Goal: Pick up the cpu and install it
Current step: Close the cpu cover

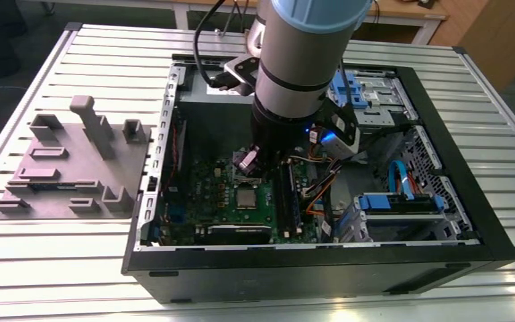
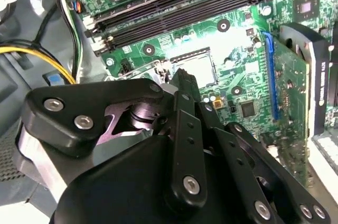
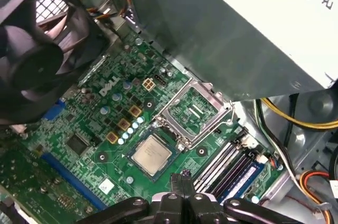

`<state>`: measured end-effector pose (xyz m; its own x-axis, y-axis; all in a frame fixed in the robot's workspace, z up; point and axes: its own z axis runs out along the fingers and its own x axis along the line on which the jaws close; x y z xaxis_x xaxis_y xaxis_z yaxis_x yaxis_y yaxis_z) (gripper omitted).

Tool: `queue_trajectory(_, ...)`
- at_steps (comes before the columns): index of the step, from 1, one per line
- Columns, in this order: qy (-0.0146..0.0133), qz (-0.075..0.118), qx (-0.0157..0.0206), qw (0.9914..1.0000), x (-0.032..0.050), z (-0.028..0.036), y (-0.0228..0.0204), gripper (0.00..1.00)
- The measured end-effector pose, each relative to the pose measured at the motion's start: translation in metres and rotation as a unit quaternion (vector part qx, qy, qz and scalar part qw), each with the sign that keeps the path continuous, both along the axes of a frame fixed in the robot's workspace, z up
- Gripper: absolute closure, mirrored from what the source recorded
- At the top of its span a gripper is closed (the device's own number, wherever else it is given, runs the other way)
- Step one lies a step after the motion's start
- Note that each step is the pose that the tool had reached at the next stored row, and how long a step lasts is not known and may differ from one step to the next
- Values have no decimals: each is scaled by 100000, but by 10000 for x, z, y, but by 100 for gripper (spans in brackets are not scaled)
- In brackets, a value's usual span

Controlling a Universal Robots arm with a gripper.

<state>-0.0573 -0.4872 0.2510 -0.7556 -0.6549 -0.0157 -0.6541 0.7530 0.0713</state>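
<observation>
Exterior view: the arm reaches down into the open computer case (image 1: 329,272), which lies on the slatted table (image 1: 43,268). The gripper (image 1: 249,173) hangs at centre frame, just above the green motherboard (image 1: 212,181). The cpu (image 1: 246,196) lies flat on the board directly below the gripper, slightly below centre frame. A grey fixture tray (image 1: 70,168) sits on the table at the exterior view's left, well apart from the case.

First wrist view: the cpu (image 3: 150,152) sits in its socket, silver top up, apart from the fingertips (image 3: 177,182). The two fingers are drawn together with nothing between them. The hinged metal frame (image 3: 193,110) stands swung open just beside the socket. A black fan (image 3: 37,60) and the grey box with a white label (image 3: 253,34) flank the board.

Second wrist view: the gripper linkage (image 2: 158,150) covers the foreground, and the black memory slots (image 2: 174,7) run beyond it. Glare washes out the socket area.

Writing: white lettering on the board and print on the label are present; neither is transcribed.
</observation>
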Motion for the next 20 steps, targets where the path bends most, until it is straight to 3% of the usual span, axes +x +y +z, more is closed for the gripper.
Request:
queue_trajectory(1, -4, 17, 473, 99999, 1, -3, 0, 89)
queue_trajectory(4, -9, 6, 2907, 99958, 0, -2, -5, 89)
queue_trajectory(5, -8, 5, 3046, 99954, 0, -2, -5, 89)
queue_trajectory(11, -5, 17, 3085, 99952, 1, -2, -5, 89)
queue_trajectory(17, 2, 62, 3088, 99952, 65, -21, 3, 89)
queue_trajectory(18, 3, 71, 3209, 99948, 71, -26, 2, 89)
queue_trajectory(20, 5, 183, 4206, 99911, 83, -39, 3, 89)
